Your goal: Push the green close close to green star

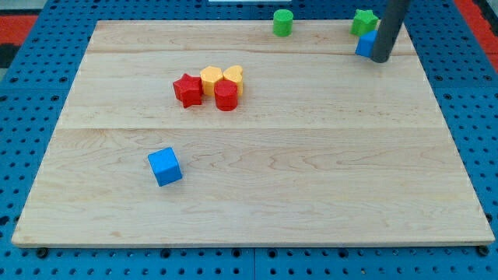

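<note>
My rod (389,27) runs off the view's top and hides part of the blue block (363,44) behind it.

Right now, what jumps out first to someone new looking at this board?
First, the tight cluster left of centre: a red star, a red cylinder and two yellow blocks pressed together. Next, my tip at the view's top right, right against a blue block beside the green star. A green cylinder sits alone at the top edge, and a blue cube lies apart at lower left.
</note>
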You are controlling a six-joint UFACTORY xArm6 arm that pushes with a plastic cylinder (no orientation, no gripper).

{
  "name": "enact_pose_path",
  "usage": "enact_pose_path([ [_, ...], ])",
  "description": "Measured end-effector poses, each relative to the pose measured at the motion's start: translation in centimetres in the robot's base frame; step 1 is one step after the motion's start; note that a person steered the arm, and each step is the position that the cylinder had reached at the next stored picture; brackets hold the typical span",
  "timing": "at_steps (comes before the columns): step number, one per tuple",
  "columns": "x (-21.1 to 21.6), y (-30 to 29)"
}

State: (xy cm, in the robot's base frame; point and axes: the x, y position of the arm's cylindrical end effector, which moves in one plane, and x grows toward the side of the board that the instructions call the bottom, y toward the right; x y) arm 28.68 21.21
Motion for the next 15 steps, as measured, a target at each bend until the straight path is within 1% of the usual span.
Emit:
enact_pose_path([
  [1,-1.9,-1.2],
  [2,-0.8,-3.5],
  [3,-1.3,-12.1],
  [4,-3.6,-20.0],
  [5,-8.4,-24.3],
  [6,-9.5,-24.8],
  [8,-9.3,-21.7],
  [10,-9.4,-13.6],
  [11,-8.6,-9.8],
  [12,-5.7,-8.2],
  [13,-1.3,-7.4],
  [15,13.5,-9.3],
])
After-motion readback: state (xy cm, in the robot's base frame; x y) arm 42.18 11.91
